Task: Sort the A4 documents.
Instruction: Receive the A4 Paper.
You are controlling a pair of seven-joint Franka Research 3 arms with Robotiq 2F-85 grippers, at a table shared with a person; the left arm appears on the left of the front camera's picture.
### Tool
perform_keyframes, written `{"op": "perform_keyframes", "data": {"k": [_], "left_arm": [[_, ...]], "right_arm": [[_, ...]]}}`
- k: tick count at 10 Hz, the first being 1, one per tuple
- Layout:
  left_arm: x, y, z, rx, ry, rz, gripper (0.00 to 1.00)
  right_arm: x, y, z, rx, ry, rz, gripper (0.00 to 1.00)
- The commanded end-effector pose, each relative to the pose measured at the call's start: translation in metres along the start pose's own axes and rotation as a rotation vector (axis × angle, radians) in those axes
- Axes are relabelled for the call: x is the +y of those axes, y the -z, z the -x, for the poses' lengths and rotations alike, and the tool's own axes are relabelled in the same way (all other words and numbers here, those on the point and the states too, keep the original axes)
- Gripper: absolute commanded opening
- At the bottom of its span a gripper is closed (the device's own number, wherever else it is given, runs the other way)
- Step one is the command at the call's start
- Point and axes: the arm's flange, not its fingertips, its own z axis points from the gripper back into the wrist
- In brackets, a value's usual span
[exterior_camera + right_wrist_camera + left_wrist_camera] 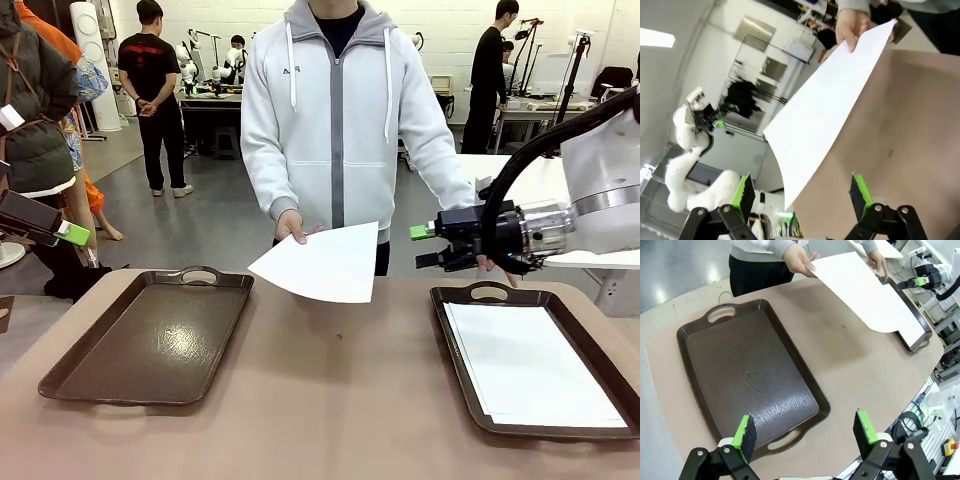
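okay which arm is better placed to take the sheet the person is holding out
Probably the right: its gripper hovers open beside the held sheet, facing it. The left gripper sits farther off, past the empty tray.

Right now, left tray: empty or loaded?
Empty. The left tray shows a bare dark bottom in the front and left wrist views; the only loose sheet is in the person's hand, above the table.

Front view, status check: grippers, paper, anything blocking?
Left gripper open, right gripper open, both empty. Person's hand holds sheet over table. Nothing blocking.
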Motion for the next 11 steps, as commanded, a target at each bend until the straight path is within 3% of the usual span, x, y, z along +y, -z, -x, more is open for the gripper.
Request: {"op": "perform_keyframes", "data": {"k": [1, 6, 11], "left_arm": [[0.001, 0.000, 0.000, -0.006, 0.007, 0.022, 1.00], [0.001, 0.000, 0.000, -0.006, 0.007, 0.022, 1.00], [0.001, 0.000, 0.000, -0.006, 0.007, 0.022, 1.00]], "right_arm": [[-0.009, 0.020, -0.013, -0.046, 0.071, -0.066, 1.00], [-0.035, 0.085, -0.016, -0.065, 0.201, -0.142, 1.00], [-0.045, 0.110, -0.024, -0.093, 0.277, -0.188, 1.00]]}}
